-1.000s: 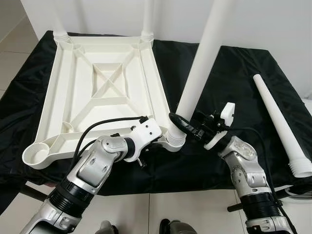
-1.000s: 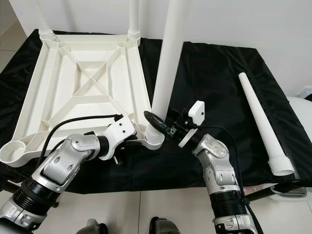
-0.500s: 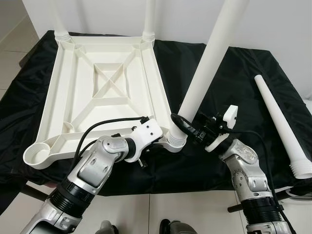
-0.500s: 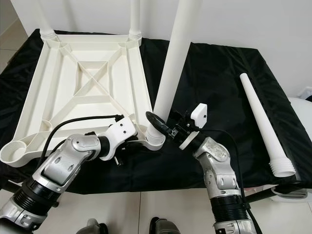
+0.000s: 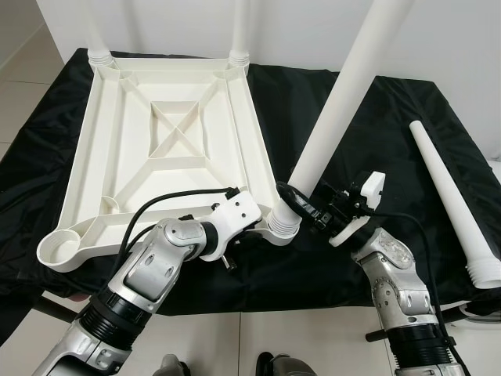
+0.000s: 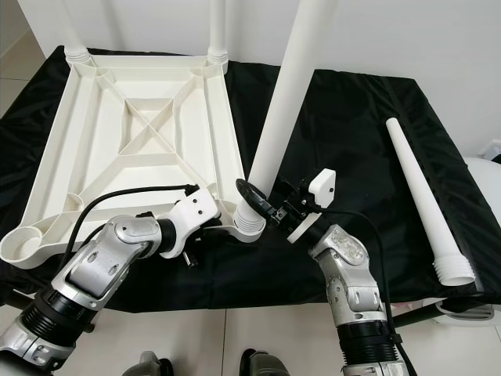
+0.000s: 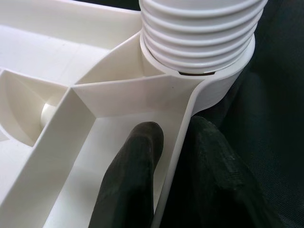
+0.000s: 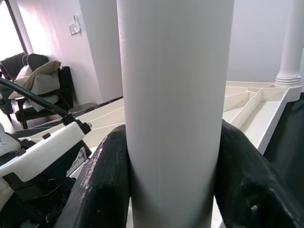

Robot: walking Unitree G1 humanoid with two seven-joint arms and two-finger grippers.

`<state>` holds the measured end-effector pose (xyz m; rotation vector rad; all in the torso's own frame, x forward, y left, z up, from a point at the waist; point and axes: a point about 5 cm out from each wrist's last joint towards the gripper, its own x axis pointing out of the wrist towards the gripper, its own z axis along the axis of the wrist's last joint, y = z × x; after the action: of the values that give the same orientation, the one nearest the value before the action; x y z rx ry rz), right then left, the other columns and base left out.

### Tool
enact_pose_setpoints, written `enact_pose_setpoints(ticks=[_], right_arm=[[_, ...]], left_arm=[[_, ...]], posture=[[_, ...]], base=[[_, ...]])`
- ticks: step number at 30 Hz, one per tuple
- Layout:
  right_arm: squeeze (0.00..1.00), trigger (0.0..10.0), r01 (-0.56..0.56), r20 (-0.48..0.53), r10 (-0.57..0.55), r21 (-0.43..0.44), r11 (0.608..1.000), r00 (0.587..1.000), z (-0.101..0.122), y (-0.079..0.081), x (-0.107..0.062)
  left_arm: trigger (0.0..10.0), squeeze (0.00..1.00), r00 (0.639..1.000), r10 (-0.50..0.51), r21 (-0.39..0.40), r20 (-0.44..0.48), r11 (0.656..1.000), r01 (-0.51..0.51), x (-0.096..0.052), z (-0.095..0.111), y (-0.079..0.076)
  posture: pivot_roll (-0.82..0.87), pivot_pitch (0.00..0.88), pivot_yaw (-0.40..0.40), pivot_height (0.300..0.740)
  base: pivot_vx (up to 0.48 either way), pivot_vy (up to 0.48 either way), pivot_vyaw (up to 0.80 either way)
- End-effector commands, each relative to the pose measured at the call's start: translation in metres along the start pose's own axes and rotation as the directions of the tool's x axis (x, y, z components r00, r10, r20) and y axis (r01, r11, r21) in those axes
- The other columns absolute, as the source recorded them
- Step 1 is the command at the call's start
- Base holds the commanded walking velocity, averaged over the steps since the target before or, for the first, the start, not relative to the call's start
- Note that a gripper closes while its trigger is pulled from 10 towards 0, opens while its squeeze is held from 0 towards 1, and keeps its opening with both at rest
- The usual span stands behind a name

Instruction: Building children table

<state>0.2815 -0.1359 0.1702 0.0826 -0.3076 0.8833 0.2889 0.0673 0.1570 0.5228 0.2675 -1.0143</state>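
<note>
Table leg [image 5: 337,110] sits threaded-end in the tabletop's [image 5: 168,149] near-right corner socket, leaning right; right gripper [image 5: 301,205] clamps its base, left gripper [image 7: 173,156] pinches the rim just beside it.

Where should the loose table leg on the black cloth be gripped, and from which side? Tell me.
Grip the loose leg around its thicker lower shaft, just above the ribbed end nearest the robot, coming down from above with the jaws across it. It lies flat on the black cloth and tapers toward the far end, so the thick part likely gives the firmer hold.
</note>
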Motion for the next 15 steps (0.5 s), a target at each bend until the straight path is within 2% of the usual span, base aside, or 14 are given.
enact_pose_setpoints(ticks=[1, 15], right_arm=[[0.00, 10.0, -0.003, -0.179, 0.028, 0.141, 0.990, 0.983, -0.0418, 0.0156, -0.0140], [0.00, 10.0, -0.064, -0.251, 0.073, 0.045, 0.997, 0.965, -0.0495, 0.0237, -0.0228]], left_arm=[[10.0, 0.00, 0.998, -0.010, 0.036, 0.060, 0.999, 0.008, -0.0018, 0.0145, -0.0029], [10.0, 0.00, 0.998, -0.008, 0.032, 0.065, 0.999, 0.005, -0.0024, 0.0161, -0.0031]], posture=[[-0.05, 0.139, -0.050, 0.740], [-0.05, 0.145, -0.049, 0.740]], base=[[0.000, 0.000, 0.00], [0.000, 0.000, 0.00]])
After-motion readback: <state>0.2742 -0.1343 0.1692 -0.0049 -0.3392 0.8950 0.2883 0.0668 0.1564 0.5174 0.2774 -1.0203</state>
